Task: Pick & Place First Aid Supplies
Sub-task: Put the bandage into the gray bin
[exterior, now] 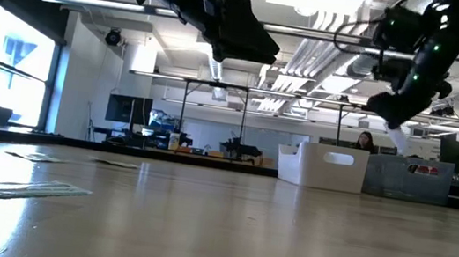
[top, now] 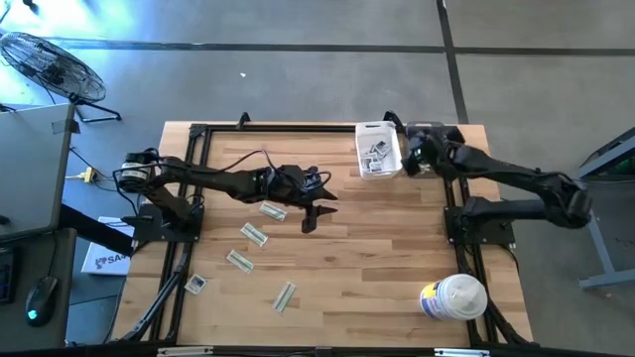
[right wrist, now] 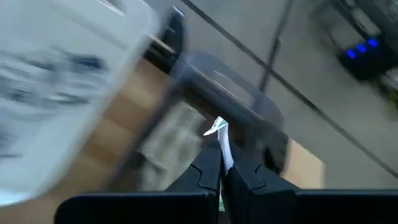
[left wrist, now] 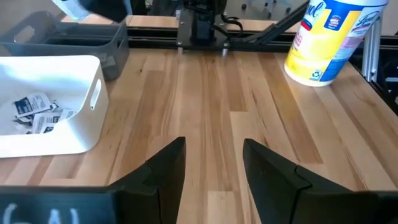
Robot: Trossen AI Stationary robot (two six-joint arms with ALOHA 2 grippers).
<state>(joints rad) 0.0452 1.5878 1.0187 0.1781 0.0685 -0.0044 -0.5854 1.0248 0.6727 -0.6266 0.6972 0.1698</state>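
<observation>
Setting. The surface (top: 397, 248) is pale wood planking edged by a black frame (top: 203, 130), standing on a grey concrete floor (top: 298, 69) crossed by dark seam lines. Beyond the surface's far left corner stands a floor fan (top: 50, 64); beside its left edge is a grey desk (top: 30, 164), with a computer mouse (top: 40, 297) nearby. Seen level across the surface, the room is a wide open hall: tall windows (exterior: 7, 64) on the left admit daylight, pipes and ducts (exterior: 311, 46) run under the ceiling, and benches with monitors (exterior: 130, 111) line the far wall. A person (exterior: 363, 143) sits behind the far benches.
</observation>
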